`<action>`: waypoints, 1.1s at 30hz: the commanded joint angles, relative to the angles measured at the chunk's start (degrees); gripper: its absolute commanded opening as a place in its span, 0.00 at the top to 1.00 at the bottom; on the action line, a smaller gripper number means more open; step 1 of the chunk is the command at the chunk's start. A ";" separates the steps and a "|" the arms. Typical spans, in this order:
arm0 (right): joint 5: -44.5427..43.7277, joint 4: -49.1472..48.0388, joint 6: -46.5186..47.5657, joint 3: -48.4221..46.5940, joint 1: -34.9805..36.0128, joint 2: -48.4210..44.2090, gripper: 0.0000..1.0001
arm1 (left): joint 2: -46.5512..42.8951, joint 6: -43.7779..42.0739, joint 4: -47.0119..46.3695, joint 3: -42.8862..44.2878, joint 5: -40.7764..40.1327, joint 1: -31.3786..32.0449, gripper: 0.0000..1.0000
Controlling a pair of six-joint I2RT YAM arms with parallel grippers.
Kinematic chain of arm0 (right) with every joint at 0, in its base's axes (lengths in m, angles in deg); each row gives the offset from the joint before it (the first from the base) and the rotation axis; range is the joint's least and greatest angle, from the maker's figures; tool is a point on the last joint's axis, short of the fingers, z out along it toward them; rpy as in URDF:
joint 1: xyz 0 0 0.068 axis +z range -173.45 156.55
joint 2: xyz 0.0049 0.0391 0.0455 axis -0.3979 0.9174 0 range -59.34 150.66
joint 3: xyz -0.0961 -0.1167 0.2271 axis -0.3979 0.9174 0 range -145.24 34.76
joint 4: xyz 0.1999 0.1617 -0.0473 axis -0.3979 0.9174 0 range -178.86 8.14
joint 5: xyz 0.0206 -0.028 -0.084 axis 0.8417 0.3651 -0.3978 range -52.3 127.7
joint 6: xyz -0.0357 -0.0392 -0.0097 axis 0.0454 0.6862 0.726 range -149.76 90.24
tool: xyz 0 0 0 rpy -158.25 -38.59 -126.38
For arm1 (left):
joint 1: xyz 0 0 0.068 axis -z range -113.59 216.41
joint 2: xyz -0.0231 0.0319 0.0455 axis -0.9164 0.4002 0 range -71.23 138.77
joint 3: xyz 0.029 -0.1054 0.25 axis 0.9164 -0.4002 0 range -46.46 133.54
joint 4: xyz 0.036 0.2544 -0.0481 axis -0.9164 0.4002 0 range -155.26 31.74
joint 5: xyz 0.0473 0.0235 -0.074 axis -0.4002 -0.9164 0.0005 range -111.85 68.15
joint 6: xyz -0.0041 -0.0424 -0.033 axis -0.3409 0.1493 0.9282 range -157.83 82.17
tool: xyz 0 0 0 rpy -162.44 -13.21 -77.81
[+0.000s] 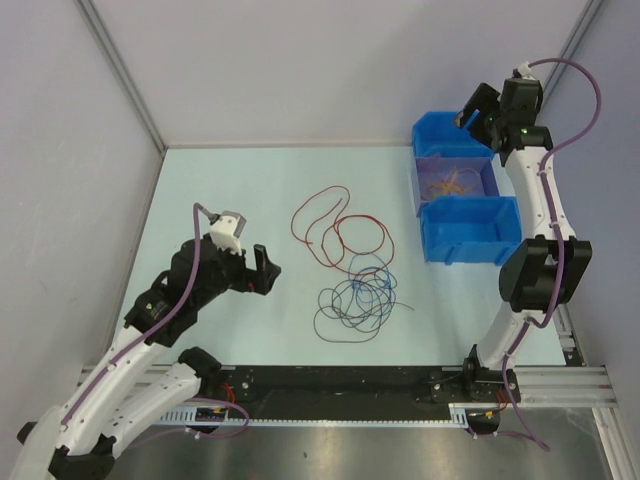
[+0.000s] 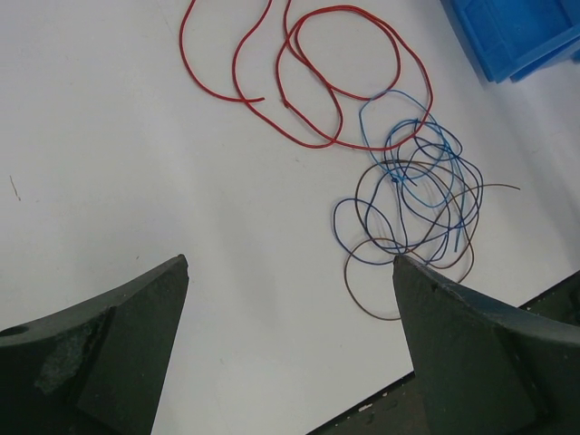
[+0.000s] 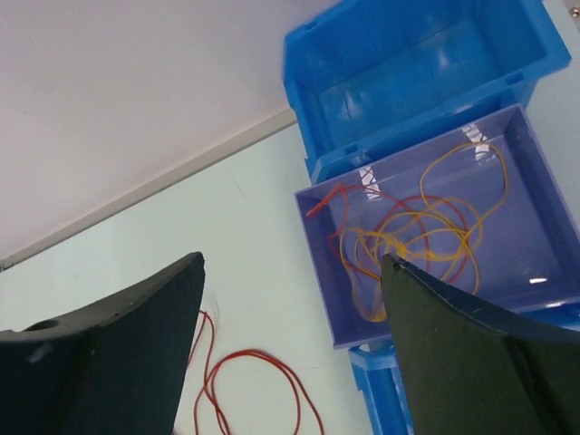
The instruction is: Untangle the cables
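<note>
The left hand point(image 2: 290, 263) is hovering over the tabletop point(image 2: 109, 136) with its fingers spread, pinching nothing. Ahead of it and to its right, a tangle of blue and dark cables point(image 2: 421, 190) is lying flat. A red cable point(image 2: 290, 101) is looping farther ahead, crossing the tangle's far edge. The right hand point(image 3: 292, 258), likewise spread and empty, is hanging above a purple bin point(image 3: 317, 272). This bin is holding orange cables point(image 3: 408, 240), and blue bins point(image 3: 362, 91) are adjoining it on two sides.

Ahead of left tool point(image 2: 290, 263): red cable point(image 2: 288, 104), blue cable point(image 2: 396, 178), dark brown cable point(image 2: 347, 272). Under right tool point(image 3: 290, 258): orange-yellow cables point(image 3: 408, 240), purple bin point(image 3: 313, 263).
</note>
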 commanded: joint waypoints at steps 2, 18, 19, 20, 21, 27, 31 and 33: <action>-2.12 0.44 0.82 -2.00 -0.53 -0.92 0.15 | 0.16 1.05 -1.41 -0.27 -0.46 -0.78 0.00; -1.07 -1.76 0.47 17.06 2.72 -13.75 0.16 | 3.24 0.78 -1.93 -0.45 1.47 -1.22 0.00; -0.90 -2.11 -0.14 18.73 2.72 -16.37 0.16 | 3.42 0.78 -2.02 -0.45 1.47 -1.22 0.00; -0.81 -2.11 -0.32 21.79 2.72 -17.44 0.16 | 3.94 0.70 -2.02 -0.54 1.47 -1.22 0.00; -0.89 -1.59 -0.41 22.95 4.37 -18.50 0.16 | 4.21 0.70 -2.11 -0.54 2.43 -1.22 0.00; -5.55 3.07 0.20 31.30 13.34 -25.36 0.16 | 8.06 0.78 -2.37 -0.27 3.23 -1.22 0.00; -7.13 5.18 -1.02 35.35 19.67 -27.99 0.16 | 11.67 1.57 -2.37 0.34 2.35 -1.22 0.01; -7.22 5.18 -1.64 37.45 22.75 -28.70 0.16 | 13.51 2.45 -3.07 0.61 2.53 -1.22 0.02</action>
